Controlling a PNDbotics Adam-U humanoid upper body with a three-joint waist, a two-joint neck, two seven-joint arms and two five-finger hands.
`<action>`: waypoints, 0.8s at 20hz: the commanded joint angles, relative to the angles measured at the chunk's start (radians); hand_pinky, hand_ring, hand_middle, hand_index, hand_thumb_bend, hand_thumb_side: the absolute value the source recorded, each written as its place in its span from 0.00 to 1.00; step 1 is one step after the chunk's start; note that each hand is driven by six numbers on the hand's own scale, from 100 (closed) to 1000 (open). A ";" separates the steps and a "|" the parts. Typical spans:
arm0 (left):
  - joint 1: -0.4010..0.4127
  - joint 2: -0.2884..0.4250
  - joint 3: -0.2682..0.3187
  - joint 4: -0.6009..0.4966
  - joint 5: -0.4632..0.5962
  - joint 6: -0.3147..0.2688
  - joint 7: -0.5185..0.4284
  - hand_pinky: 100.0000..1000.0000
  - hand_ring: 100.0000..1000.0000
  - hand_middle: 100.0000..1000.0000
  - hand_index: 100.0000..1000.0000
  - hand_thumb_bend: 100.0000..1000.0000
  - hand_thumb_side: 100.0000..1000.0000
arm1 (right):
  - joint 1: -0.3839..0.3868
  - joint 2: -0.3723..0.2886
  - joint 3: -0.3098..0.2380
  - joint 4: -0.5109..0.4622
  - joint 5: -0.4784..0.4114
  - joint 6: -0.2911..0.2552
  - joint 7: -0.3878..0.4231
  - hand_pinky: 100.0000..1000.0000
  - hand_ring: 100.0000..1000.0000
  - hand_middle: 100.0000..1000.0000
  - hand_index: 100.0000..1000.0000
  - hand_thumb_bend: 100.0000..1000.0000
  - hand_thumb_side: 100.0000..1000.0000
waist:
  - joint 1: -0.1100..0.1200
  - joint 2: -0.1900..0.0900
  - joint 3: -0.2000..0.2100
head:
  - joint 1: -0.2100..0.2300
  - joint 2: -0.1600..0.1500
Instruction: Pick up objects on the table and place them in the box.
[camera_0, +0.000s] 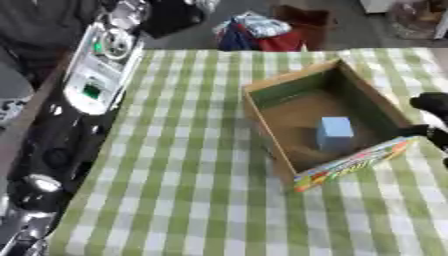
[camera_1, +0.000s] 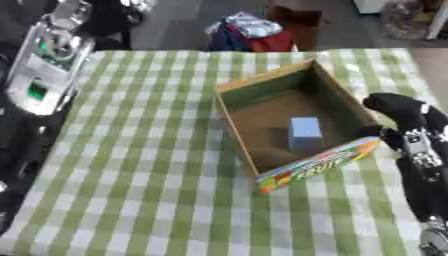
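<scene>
Box: open brown cardboard box (camera_1: 262, 95), colourful printed near flap, right half of green-checked tablecloth (camera_1: 149, 165).
Done: pale blue block (camera_1: 304, 132) inside, box floor.
Left: no loose objs seen; prob. near finished.
R hand (camera_1: 398, 112): black, outside box's right wall; fingers — can't tell.
L hand: not seen.

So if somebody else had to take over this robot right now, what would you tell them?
Right hand: beside the box's right wall, at the near corner; whether its fingers are open or curled cannot be made out.
Left hand: not in view; only the left arm shows along the left edge.
Box: on the checked tablecloth, open side up, colourful front flap toward the robot.
Done: one pale blue block stands inside the box.
Left: no other loose objects show on the cloth, so check the table outside these views before stopping.
</scene>
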 joint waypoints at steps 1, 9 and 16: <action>0.057 0.010 0.073 -0.139 0.110 0.019 0.156 0.69 0.61 0.64 0.78 0.00 0.54 | -0.004 -0.010 -0.013 -0.011 0.002 -0.003 -0.007 0.55 0.81 0.70 0.66 0.00 0.50 | -0.004 -0.018 0.005 | -0.007 0.016; 0.213 -0.078 0.123 -0.172 0.091 -0.019 0.325 0.68 0.61 0.64 0.78 0.00 0.56 | -0.003 -0.010 -0.018 -0.012 0.000 -0.005 -0.014 0.55 0.81 0.70 0.66 0.00 0.50 | -0.010 -0.026 0.033 | -0.019 0.044; 0.251 -0.121 0.122 -0.172 0.068 -0.029 0.339 0.68 0.60 0.63 0.78 0.00 0.56 | 0.000 -0.009 -0.020 -0.012 -0.003 -0.005 -0.015 0.55 0.81 0.70 0.66 0.00 0.50 | -0.015 -0.036 0.046 | -0.028 0.067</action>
